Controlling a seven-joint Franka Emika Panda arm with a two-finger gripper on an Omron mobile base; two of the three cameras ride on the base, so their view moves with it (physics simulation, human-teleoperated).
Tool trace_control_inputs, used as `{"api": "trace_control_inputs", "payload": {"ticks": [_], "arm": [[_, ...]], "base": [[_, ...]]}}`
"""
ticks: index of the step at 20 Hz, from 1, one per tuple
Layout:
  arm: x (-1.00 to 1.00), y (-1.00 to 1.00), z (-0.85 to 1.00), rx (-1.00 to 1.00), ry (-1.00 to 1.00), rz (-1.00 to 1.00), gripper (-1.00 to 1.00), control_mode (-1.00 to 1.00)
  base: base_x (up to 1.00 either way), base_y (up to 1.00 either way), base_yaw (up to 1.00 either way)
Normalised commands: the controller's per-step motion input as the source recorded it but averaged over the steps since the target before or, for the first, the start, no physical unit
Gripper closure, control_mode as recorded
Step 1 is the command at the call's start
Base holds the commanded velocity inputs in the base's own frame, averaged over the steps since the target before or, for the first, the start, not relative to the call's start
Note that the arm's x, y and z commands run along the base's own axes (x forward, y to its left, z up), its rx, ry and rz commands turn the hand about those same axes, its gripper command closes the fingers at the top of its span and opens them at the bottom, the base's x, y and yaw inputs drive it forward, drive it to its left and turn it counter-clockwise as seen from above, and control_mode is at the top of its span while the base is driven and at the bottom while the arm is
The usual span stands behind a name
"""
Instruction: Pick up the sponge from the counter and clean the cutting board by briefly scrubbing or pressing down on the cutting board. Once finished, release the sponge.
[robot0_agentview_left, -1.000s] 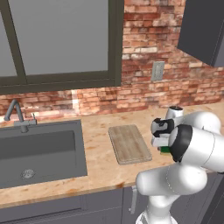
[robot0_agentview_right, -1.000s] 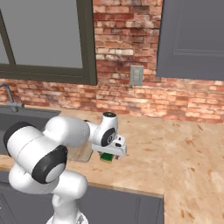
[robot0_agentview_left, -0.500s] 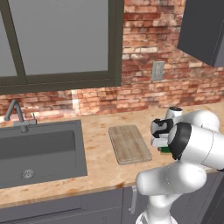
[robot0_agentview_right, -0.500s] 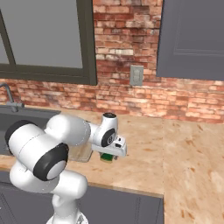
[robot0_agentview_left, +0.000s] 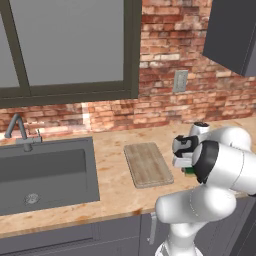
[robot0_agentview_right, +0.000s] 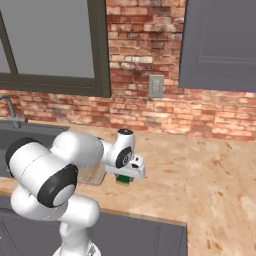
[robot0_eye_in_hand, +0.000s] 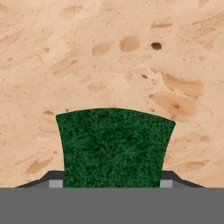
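Green sponge (robot0_eye_in_hand: 113, 146) | end effector (robot0_eye_in_hand: 112, 183) tips flank it, seemingly gripping | cutting board (robot0_agentview_left: 147, 164) in left base view

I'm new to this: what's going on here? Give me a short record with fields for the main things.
Setting: rendered kitchen, brick wall
Sponge: green top, lying on the counter, right of the cutting board
Cutting board: flat on the counter, bare, right of the sink
Tool: low over the sponge, one finger tip at each side of it
Sponge lifted: not yet
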Motion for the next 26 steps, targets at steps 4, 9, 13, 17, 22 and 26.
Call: {"api": "trace_control_inputs", "payload": {"ticks": [4, 9, 13, 17, 22, 26], "arm": [[-0.19, 0.02, 0.32, -0.04, -0.23, 0.08, 1.00, -1.00], [-0.02, 0.12, 0.41, -0.13, -0.08, 0.30, 1.00, -1.00], [0.00, 0.31, 0.27, -0.13, 0.03, 0.38, 1.00, -1.00], [0.00, 0.46, 0.03, -0.12, 0.02, 0.40, 1.00, -1.00], [0.00, 0.47, 0.00, -0.07, 0.03, 0.48, 1.00, -1.00], [0.00, 0.47, 0.04, -0.04, 0.18, 0.48, 1.00, -1.00]], "base": [[0.00, 0.00, 0.00], [0.00, 0.00, 0.00], [0.00, 0.00, 0.00], [0.00, 0.00, 0.00], [0.00, 0.00, 0.00], [0.00, 0.00, 0.00]]}}
